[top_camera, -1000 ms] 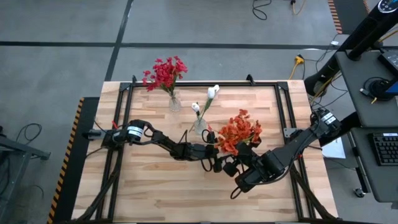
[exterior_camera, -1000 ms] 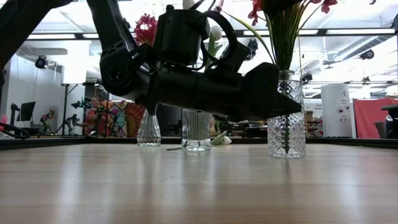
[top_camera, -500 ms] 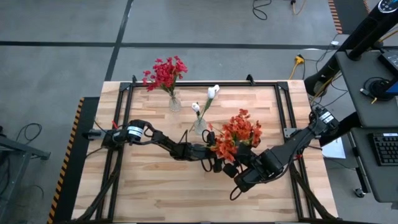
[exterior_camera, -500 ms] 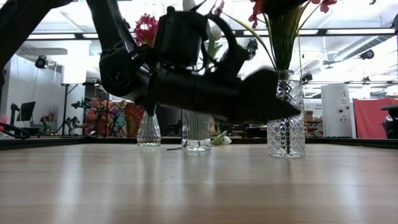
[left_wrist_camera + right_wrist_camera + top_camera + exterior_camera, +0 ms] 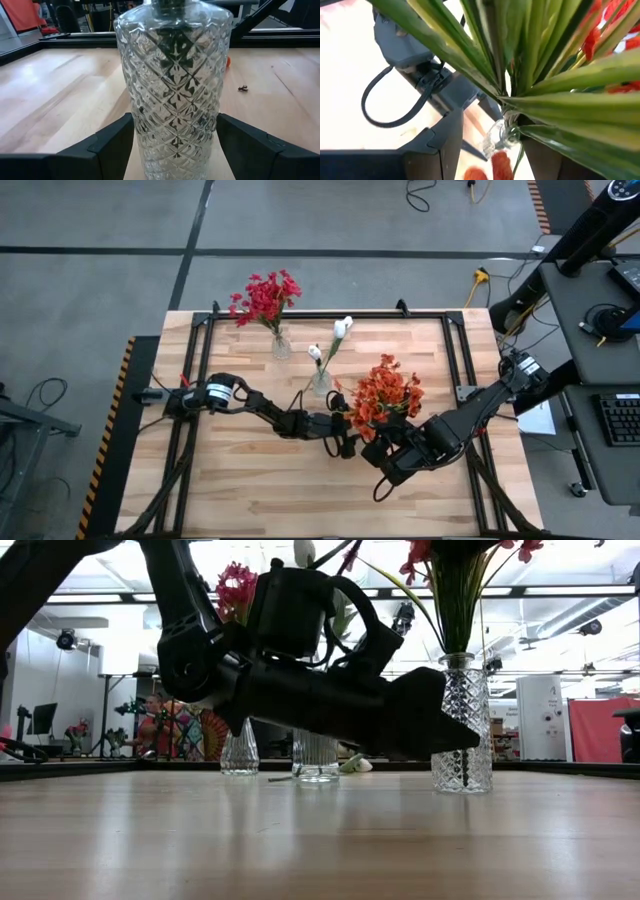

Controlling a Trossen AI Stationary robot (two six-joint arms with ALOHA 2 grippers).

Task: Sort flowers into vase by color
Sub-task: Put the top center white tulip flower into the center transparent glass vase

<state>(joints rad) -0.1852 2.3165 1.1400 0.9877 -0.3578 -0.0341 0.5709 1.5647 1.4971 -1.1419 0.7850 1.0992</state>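
From above, we see the orange-red flowers (image 5: 385, 393) standing straighter than a second ago, just beyond our right tool (image 5: 393, 442). At table level their cut-glass vase (image 5: 461, 725) stands upright on the tabletop (image 5: 320, 840). Our left tool (image 5: 175, 137) brackets that vase, fingers against the glass. Our right tool's fingers (image 5: 451, 137) have spread off the green stalks (image 5: 520, 55): we judge this bunch delivered.

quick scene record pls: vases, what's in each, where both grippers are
back vase: crimson-red flowers
middle vase: white buds
front cut-glass vase: orange-red flowers
left gripper: fingers astride the cut-glass vase, touching the glass
right gripper: at the green stalks above the vase mouth, fingers apart
table: wooden, all vases upright
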